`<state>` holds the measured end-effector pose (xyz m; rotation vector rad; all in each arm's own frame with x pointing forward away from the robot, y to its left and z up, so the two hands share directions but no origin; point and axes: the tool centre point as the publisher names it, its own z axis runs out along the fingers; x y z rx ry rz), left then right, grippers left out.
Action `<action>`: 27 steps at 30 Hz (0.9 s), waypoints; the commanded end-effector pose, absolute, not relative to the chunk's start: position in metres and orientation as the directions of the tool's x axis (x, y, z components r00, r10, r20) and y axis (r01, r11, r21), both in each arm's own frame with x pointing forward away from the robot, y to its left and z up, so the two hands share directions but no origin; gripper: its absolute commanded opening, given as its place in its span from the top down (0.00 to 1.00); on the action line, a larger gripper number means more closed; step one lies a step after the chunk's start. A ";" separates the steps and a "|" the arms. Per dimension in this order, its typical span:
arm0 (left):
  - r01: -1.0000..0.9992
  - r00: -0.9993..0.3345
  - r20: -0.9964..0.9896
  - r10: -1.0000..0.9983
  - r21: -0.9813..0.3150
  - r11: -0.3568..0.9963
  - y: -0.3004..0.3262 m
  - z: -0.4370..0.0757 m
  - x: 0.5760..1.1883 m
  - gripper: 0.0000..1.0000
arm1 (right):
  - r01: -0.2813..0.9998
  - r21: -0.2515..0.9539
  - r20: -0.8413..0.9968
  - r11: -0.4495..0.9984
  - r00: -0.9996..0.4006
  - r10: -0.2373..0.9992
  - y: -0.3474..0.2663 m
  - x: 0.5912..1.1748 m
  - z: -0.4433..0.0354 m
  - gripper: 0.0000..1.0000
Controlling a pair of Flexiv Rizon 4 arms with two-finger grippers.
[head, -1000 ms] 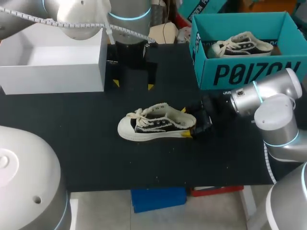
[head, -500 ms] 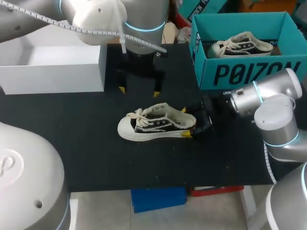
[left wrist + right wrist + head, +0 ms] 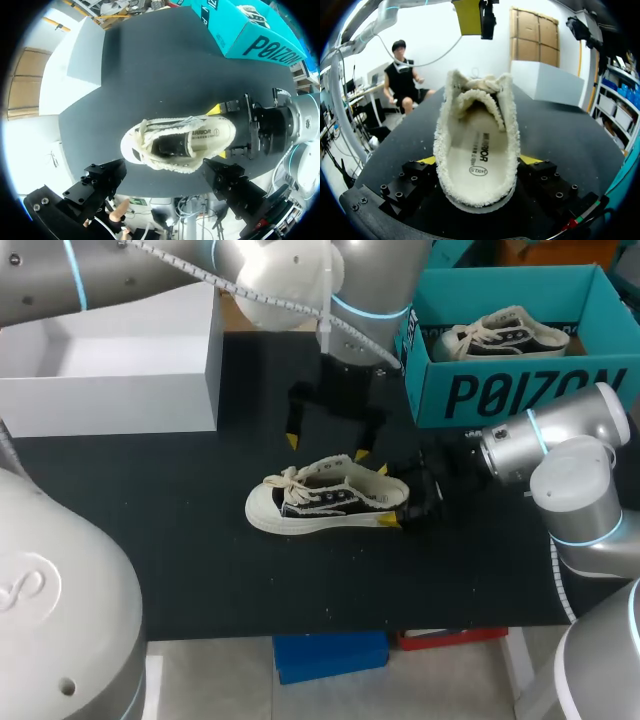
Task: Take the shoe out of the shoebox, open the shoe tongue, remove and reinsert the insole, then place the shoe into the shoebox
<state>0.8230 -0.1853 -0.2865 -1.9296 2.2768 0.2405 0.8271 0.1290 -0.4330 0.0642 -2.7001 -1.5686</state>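
Right now, R gripper [image 3: 478, 162]: fingers pressed vs. both sides of the heel of the shoe [image 3: 325, 500], so clamped on it, yellow tips low by the sole. R arm comes in slanted down toward the table [image 3: 200, 570], from the heel end.

L gripper [image 3: 327, 446]: spread wide, holding nothing. Hangs over the shoe's far side approx. mid-length, pointing down. In L wrist view the shoe lies ahead of the fingers, not between them. Contact w/ shoe: none seen.

Shoe: upright on its sole, mid-table, toe toward my L side, heel toward R arm. Cream, fuzzy edging round the opening, dark side panels. Laces [image 3: 285, 478] bunched near the toe end. Tongue: can't tell how it lies. Insole [image 3: 210, 135] inside, flat in the heel part, pale w/ print.

Shoebox [image 3: 500, 390]: teal, open-topped, far R of table, apart from the shoe. A second shoe [image 3: 505, 332] lies inside it.

White box [image 3: 110, 380]: far L of table, open top, well apart from the shoe.
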 end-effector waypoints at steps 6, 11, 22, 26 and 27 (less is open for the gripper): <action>-0.984 -0.175 -0.399 -0.900 0.109 0.143 -0.221 -0.319 0.827 0.00 | -0.026 0.869 -0.005 0.495 -0.999 -0.044 0.130 0.828 -0.435 1.00; -0.982 -0.184 -0.448 -0.875 0.117 0.147 -0.223 -0.333 0.826 0.00 | -0.026 0.869 -0.005 0.495 -0.999 -0.044 0.130 0.828 -0.435 1.00; -0.984 -0.176 -0.532 -0.828 0.104 0.142 -0.205 -0.349 0.819 0.00 | -0.026 0.869 -0.005 0.495 -0.999 -0.044 0.130 0.828 -0.435 1.00; -0.986 -0.168 -0.562 -0.810 0.095 0.139 -0.193 -0.356 0.816 0.00 | -0.026 0.869 -0.005 0.495 -0.999 -0.044 0.130 0.828 -0.435 1.00; -0.986 -0.167 -0.565 -0.808 0.095 0.138 -0.190 -0.358 0.815 0.00 | -0.026 0.869 -0.005 0.495 -0.999 -0.044 0.130 0.828 -0.435 1.00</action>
